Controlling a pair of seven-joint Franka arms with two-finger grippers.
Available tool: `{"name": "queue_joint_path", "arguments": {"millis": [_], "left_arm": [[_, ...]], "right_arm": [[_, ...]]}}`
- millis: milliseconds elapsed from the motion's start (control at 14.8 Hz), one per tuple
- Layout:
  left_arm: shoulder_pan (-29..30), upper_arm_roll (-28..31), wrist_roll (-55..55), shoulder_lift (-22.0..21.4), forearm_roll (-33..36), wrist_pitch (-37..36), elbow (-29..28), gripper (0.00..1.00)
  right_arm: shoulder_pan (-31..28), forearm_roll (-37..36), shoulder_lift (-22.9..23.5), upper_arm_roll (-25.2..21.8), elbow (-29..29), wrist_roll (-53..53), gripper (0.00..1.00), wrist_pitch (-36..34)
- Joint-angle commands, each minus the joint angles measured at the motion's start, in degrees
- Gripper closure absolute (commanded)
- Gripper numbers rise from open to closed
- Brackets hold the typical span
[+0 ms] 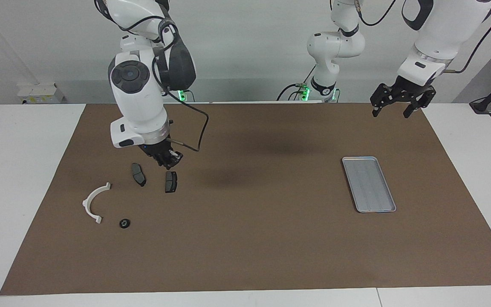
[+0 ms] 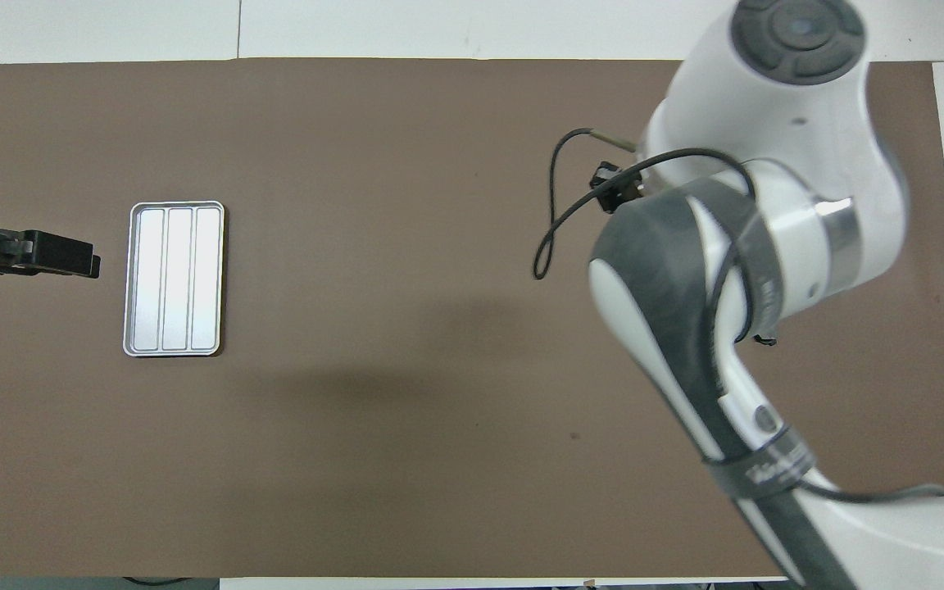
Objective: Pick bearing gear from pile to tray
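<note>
even overhead light, soft shadows

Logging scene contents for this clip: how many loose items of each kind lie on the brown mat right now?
White curved plastic arc bracket: 1
Dark grey brake pads: 2
Small black round piece: 1
Shallow silver-grey rectangular metal tray: 1
Total: 5
</note>
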Motion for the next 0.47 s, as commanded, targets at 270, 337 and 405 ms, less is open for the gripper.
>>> {"name": "queue_joint_path", "arguments": {"millis": [270,337,405], "left_arm": [[-0.2,0.3,-0.9,-1.8,0.1,2.8,-2.9,0.0],[0.0,0.3,-0.9,-1.9,0.1,3.6,-3.1,0.0],[0.0,0.3,-0.7,-1.9,0.1,4.2,-4.0,0.0]], "right_arm": [[13.2,5.0,-0.4,0.5,-6.2,23.0,1.0,10.0],[14.5,4.9,-0.4,0.5,-8.6,24.3,1.0,12.8],[15.4,4.9,-0.4,0.5,-10.4,24.6,1.0,15.0]]}}
